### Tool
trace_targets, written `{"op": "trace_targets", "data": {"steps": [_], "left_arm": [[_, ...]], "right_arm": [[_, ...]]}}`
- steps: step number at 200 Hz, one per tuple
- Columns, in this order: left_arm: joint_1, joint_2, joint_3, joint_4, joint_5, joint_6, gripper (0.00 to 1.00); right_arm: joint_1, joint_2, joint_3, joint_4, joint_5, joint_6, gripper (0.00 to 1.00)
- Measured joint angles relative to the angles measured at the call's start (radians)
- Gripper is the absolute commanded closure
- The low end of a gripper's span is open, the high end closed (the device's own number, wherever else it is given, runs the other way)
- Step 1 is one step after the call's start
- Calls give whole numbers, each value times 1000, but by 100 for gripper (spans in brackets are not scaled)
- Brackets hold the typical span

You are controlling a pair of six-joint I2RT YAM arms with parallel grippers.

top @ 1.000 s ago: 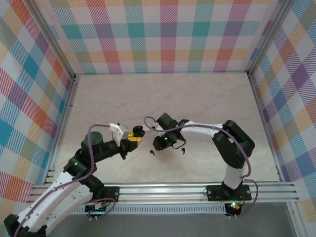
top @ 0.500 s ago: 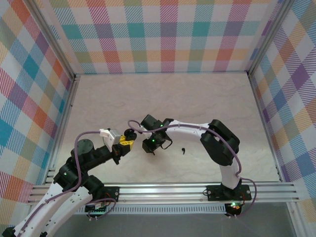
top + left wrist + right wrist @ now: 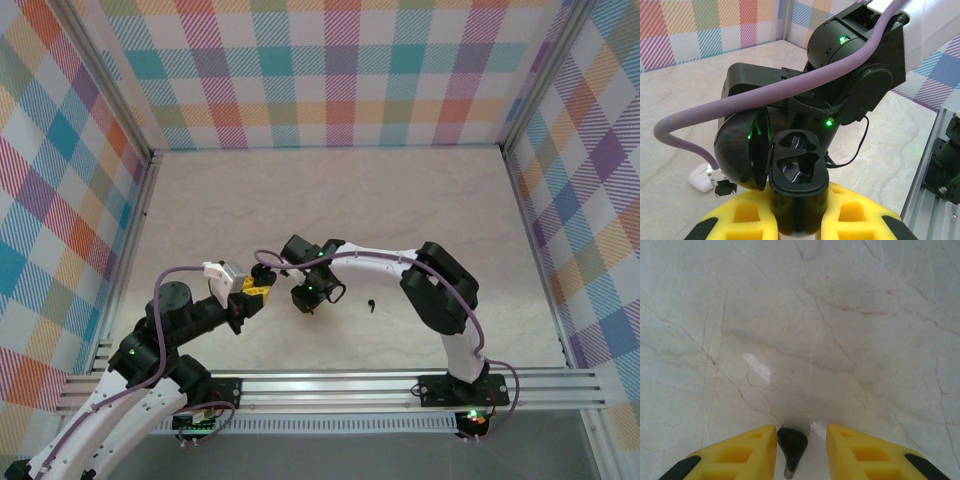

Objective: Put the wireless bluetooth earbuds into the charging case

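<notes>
We judge the black earbud [image 3: 792,450], between the right end effector's [image 3: 801,440] parted jaws, light and slick, best pinched at its bulb; the left end effector [image 3: 799,212] clamps the charging case [image 3: 797,167].

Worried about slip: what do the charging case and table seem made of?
Charging case: glossy black plastic, likely; green light reflects off its lid. Table: polished marble look, veined with a glare patch; stone or laminate, unclear.

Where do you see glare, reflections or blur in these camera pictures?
Right wrist view: bright glare patches on the marble table just past the black earbud, which looks slightly soft. Left wrist view: the open charging case mirrors a green light in its glossy lid. Top view: evenly lit, sharp, no strong glare.
</notes>
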Motion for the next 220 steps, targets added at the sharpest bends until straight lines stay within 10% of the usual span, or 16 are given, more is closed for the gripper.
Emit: {"op": "trace_targets", "data": {"steps": [220], "left_arm": [[0,1,-20,27,13,0,100]], "right_arm": [[0,-26,-16,-26,34,-11,87]]}}
